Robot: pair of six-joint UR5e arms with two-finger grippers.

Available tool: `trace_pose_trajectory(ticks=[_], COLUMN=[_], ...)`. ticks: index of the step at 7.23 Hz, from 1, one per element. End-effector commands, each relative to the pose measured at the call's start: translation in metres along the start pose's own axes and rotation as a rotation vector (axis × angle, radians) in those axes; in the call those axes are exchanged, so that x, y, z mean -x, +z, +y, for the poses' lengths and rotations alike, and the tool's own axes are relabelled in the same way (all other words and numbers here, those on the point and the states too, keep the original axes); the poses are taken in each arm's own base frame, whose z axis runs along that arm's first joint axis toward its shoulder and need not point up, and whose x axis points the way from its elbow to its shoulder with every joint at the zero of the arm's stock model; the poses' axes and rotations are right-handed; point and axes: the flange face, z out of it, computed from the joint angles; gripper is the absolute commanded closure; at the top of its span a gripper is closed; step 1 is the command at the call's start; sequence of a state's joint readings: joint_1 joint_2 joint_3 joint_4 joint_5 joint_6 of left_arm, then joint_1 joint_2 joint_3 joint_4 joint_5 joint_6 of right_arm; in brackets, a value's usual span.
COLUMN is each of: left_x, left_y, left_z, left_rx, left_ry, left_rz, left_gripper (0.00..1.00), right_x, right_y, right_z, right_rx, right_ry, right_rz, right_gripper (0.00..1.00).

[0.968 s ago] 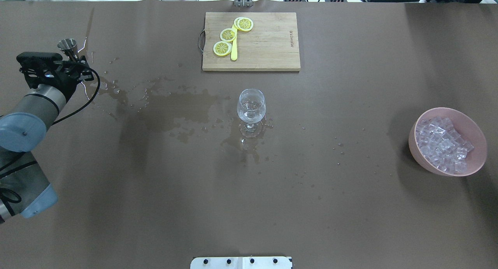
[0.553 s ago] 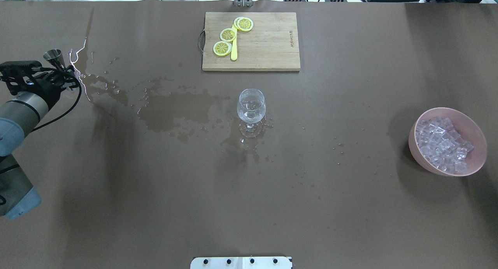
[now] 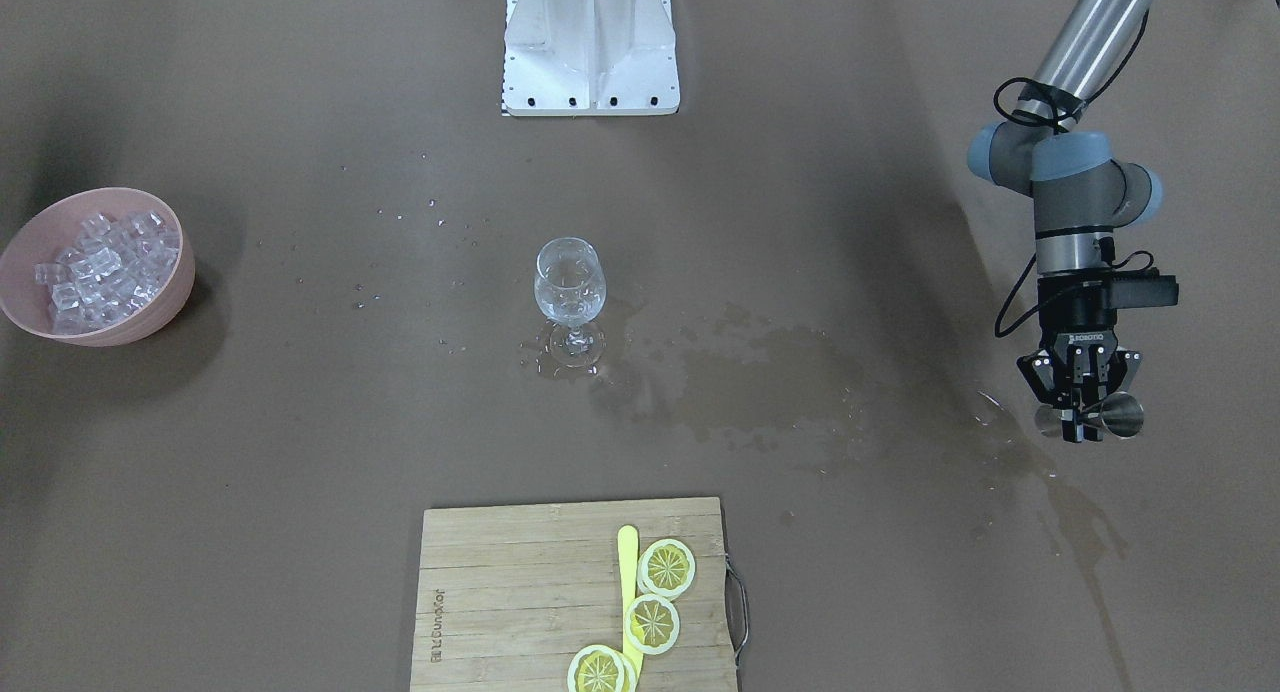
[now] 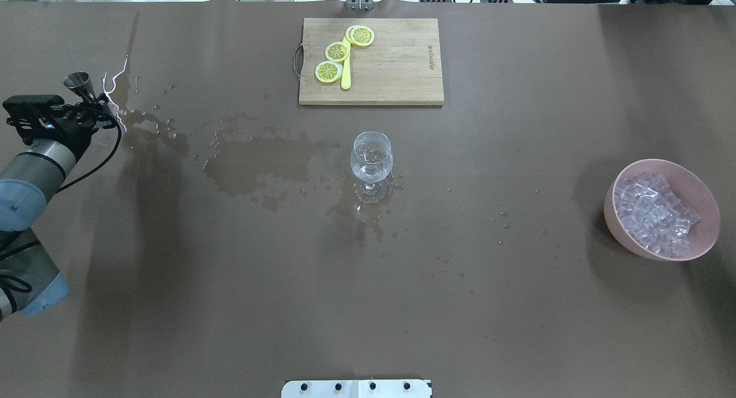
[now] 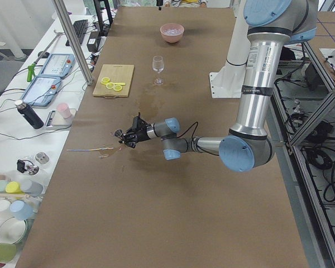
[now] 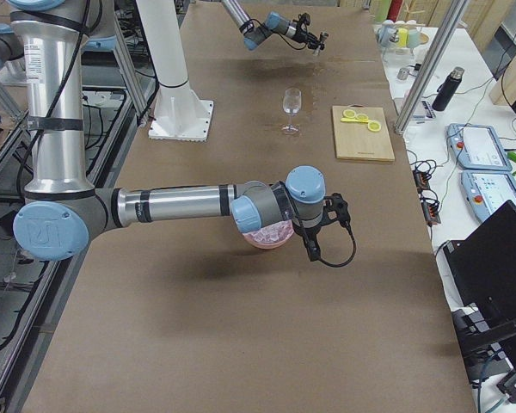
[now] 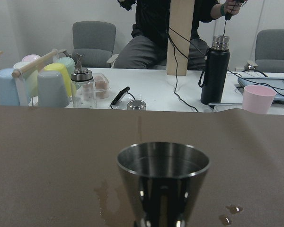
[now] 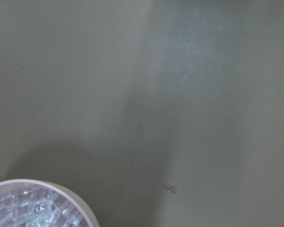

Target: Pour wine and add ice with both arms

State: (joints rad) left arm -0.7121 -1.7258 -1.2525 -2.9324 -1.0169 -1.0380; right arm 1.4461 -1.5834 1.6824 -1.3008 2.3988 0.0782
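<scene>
One steel jigger (image 3: 1115, 417) sits clamped in the left arm's (image 3: 1070, 187) jaws near the table's (image 4: 368, 306) left end, beside a puddle (image 4: 146, 122). Better lower it upright on dry table — release only when flat. Wine (image 4: 371, 171) is in the mid-table glass (image 4: 371, 148); ice (image 4: 652, 214) fills the right-end bowl (image 4: 610, 211) — right jaws are open and empty.

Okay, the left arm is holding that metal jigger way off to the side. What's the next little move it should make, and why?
Probably ease the jigger straight down onto the table and let go. The left gripper is shut on it, upright, far from the wine glass, which already holds clear wine, so the pouring looks done.
</scene>
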Motion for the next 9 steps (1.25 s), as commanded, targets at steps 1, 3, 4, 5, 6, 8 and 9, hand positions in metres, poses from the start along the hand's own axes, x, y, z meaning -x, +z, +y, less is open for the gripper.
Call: trace_pose_trajectory(ticks=[1,3,4,5,6,8,9], left_x=[0.000,-0.001,-0.001,-0.001,-0.001,0.005,0.004], left_y=[0.003,0.003,0.003,0.004,0.004,0.011,0.012], left_z=[-0.002,-0.004,-0.004,-0.004,-0.003,-0.022,-0.026], left_rx=[-0.015,-0.015,-0.012,-0.006,0.012,0.049,0.049], left_ry=[0.022,0.038,0.035,0.039,0.038,0.014,0.010], left_rz=[-0.009,-0.006,-0.005,-0.006,0.008,0.037,0.041], left_gripper=[1.00,1.00,1.00,0.91,0.85,0.68,0.62], right_x=[0.001,0.000,-0.001,-0.002,-0.001,-0.002,-0.001], right_y=[0.002,0.003,0.004,0.005,0.005,0.005,0.005], right_z=[0.000,0.001,0.001,0.002,0.001,0.002,0.001], right_rx=[0.003,0.006,0.009,0.010,0.010,0.009,0.010], right_ry=[-0.002,-0.001,0.003,0.004,0.002,0.003,0.002], right_rz=[0.000,0.006,0.006,0.006,0.006,0.006,0.006], right_gripper=[0.00,0.00,0.00,0.00,0.00,0.00,0.00])
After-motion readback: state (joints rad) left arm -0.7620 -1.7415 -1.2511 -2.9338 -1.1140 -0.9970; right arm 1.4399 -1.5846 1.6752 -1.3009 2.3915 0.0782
